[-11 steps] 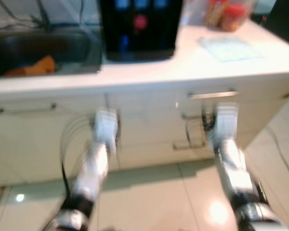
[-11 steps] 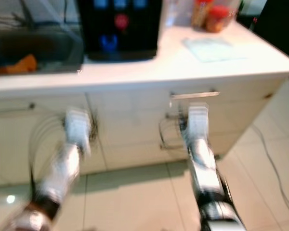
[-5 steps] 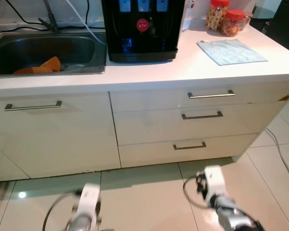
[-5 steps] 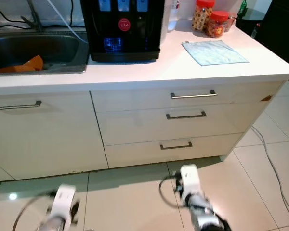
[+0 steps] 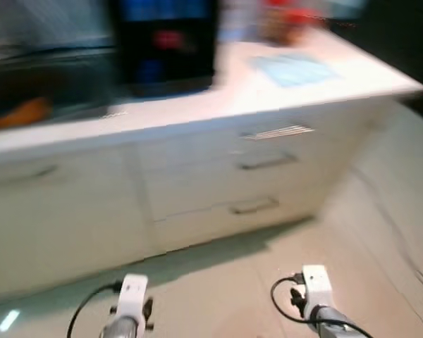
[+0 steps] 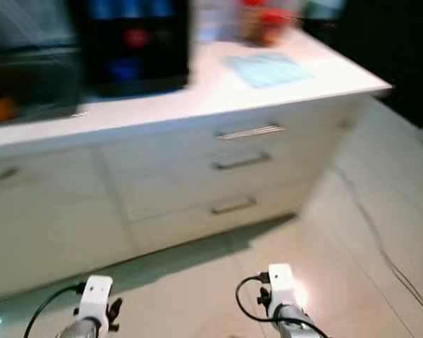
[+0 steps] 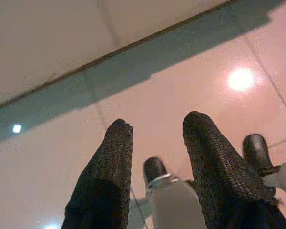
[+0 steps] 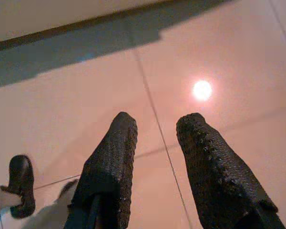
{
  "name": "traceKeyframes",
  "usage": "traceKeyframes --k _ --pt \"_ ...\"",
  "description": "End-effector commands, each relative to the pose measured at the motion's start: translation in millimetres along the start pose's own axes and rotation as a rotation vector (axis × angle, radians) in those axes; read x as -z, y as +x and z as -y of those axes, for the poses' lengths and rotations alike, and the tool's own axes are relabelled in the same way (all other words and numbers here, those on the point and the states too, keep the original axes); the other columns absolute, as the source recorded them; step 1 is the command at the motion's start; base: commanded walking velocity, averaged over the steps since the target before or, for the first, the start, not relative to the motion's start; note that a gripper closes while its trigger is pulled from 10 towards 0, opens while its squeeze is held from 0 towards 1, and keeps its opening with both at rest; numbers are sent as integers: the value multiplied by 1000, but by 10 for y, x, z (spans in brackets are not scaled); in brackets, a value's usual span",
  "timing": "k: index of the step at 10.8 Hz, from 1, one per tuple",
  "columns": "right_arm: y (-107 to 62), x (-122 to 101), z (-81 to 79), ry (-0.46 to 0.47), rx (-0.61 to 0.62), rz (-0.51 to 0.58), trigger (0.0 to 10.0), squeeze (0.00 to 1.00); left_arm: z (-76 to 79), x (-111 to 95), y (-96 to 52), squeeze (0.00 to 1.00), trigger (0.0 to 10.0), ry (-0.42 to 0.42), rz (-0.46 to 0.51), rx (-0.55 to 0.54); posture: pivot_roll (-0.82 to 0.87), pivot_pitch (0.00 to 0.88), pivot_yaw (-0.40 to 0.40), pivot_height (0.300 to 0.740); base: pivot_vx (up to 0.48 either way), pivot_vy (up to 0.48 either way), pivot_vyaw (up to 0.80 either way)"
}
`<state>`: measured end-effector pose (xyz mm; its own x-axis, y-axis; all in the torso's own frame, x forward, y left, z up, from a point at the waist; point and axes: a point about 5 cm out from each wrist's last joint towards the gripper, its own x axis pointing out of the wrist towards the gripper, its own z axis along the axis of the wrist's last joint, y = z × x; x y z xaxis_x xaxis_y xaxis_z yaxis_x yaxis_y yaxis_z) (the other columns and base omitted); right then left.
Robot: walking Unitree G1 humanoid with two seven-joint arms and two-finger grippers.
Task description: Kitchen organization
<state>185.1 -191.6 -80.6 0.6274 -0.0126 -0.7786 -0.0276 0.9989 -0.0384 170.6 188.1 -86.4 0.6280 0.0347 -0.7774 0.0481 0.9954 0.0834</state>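
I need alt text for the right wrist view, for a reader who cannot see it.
The right gripper points down at a glossy tiled floor, its two black fingers apart and holding nothing. A ceiling light reflection shines on a tile.

since a second ago both arms have dropped from in front of the cabinet drawers [image 5: 264, 163] to hang low over the tiled floor [image 7: 47, 157], the left gripper [image 7: 155, 129] and right gripper [image 8: 155, 125] parted, while the blurred head view has swung right.
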Motion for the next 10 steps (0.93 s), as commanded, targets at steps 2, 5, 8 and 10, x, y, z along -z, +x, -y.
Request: traceKeyframes --k 2,5,8,10 --pt "1 6 24 18 20 -13 10000 0 30 -32 13 0 10000 31 -2 24 -12 0 14 740 0 0 -766" --pt "-12 50 60 43 49 -27 10000 0 -6 1 7 0 10000 53 -22 8 -6 2 15 740 0 0 -760" --pt "-10 46 61 58 56 -27 10000 0 -67 8 3 0 10000 51 -30 -7 -1 7 14 740 0 0 -760" --pt "-6 30 65 67 61 -24 10000 0 -83 4 3 0 10000 50 -29 -9 4 9 16 740 0 0 -763"
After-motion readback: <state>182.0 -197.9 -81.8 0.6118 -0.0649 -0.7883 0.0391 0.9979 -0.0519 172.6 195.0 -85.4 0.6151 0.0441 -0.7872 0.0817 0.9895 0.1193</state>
